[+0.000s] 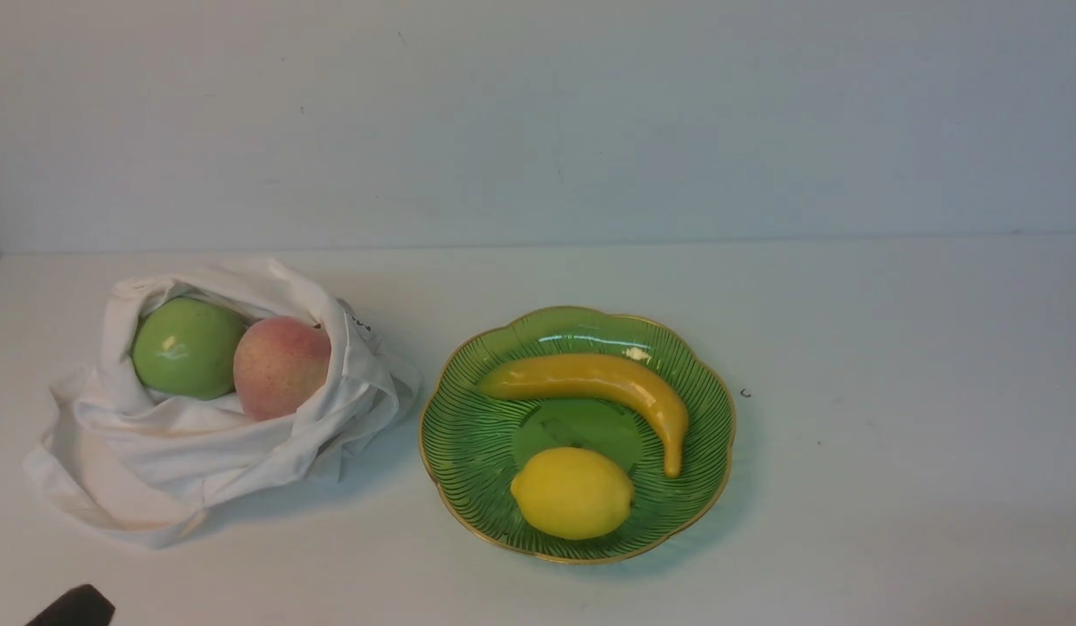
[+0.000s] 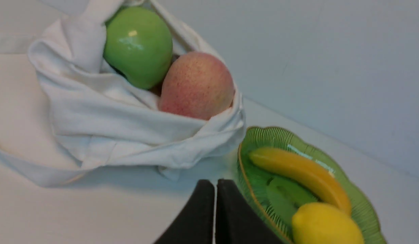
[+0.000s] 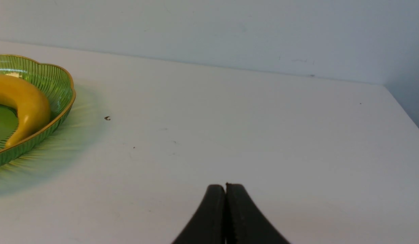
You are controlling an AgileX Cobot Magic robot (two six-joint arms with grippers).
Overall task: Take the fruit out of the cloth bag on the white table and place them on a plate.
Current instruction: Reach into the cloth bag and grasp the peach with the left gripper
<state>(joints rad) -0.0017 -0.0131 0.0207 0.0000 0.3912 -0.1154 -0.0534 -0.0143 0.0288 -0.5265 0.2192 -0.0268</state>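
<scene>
**Ana:** Front view first. Where is the fruit?

**Ben:** Two pieces lie on the plate (image 1: pixel 468 435), which is ribbed green glass with a scalloped gold rim. One is a long curved banana (image 1: pixel 598 382), the other a round lemon (image 1: pixel 572 492) on the plate's near side. Both are glossy. Just left of the plate sits the cloth bag (image 1: pixel 198 452), soft and white in wrinkled folds, its mouth open. In it a shiny green apple (image 1: pixel 187 348) rests against a speckled pink-and-yellow peach (image 1: pixel 281 367), the peach being the nearer to the plate.

**Ana:** Any claws?

**Ben:** Only a black scrap (image 1: pixel 72 607) at the near edge, well left of the plate. Too little shows to tell what it is.

**Ana:** Left wrist view?

**Ben:** The left gripper (image 2: pixel 215 189) has its two smooth black fingers pressed together, with only a hairline seam between them. It holds nothing and hangs over the matte white table (image 2: pixel 94 210), in front of the bag. The bag's hem lies right by the plate's rim. I cannot tell whether they touch.

**Ana:** Right wrist view?

**Ben:** The right gripper (image 3: pixel 225 189) is likewise closed tight and empty, over bare table well to the plate's right. Only part of the plate and the banana's curved end show there.
</scene>
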